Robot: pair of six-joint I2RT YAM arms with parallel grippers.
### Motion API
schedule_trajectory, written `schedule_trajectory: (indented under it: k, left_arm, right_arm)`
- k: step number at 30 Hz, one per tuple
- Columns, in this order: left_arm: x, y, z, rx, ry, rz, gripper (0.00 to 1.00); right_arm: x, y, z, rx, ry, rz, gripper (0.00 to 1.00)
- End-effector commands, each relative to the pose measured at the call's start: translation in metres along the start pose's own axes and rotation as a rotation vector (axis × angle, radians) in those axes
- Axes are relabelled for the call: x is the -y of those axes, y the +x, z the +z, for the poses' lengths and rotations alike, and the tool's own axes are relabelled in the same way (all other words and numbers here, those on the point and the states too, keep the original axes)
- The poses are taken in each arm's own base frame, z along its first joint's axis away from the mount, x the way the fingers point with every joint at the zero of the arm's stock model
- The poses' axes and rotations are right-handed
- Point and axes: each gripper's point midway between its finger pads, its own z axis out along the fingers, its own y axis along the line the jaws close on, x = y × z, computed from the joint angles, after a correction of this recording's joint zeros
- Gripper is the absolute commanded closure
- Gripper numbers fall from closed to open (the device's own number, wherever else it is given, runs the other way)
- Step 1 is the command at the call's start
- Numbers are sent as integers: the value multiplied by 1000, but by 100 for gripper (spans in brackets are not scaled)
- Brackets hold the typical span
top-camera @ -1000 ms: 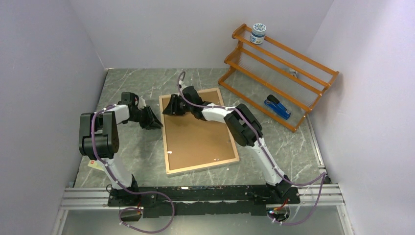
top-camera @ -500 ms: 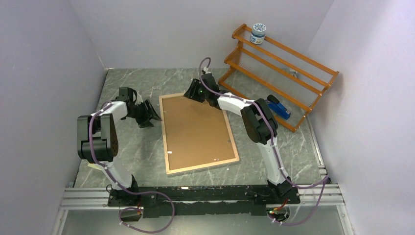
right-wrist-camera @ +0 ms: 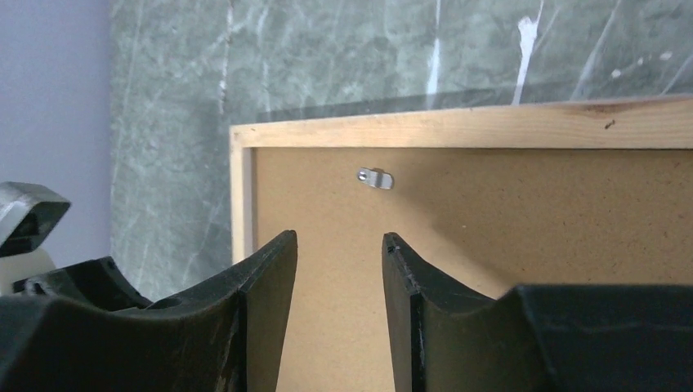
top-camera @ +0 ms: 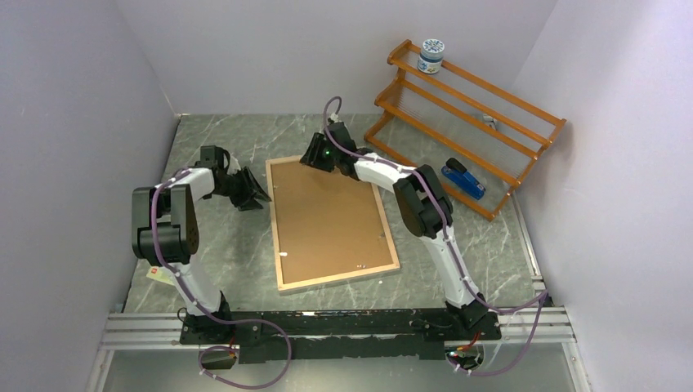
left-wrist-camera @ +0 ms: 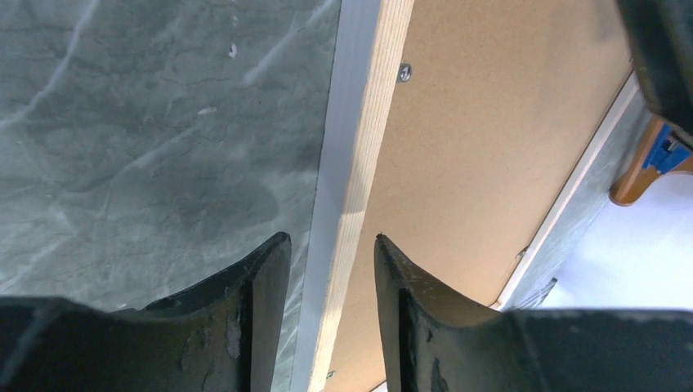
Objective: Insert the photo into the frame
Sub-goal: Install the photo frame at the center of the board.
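On veined stone table (top-camera: 221,245): rect. wood-rimmed frame (top-camera: 274,220)

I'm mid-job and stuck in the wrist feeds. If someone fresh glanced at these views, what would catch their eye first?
The big frame lying face down mid-table, its brown backing panel up. Next, both arms reaching in: the left gripper open at its left rim, the right gripper open over its far edge. The orange rack stands at the far right.
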Motion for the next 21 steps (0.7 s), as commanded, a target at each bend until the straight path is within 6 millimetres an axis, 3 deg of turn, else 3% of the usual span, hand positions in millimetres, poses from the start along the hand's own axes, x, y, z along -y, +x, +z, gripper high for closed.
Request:
schedule_trajectory:
  k: [1,7,14,21]
  left_arm:
    - [14,1,6,-11,87,-1,54]
    - [-7,15,16,-75,-37,6,59]
    - [-11,16,18,-65,-49,-3,71]
    - [-11,20,22,-85,-41,-4,75]
  right_arm:
    - [-1,13,11,-25,-52,-8,54]
    - [7,17,26,-47,-60,-56,54]
    - [13,23,35,-41,-69,-53,55]
    - [22,23,41,-23,-41,-61,55]
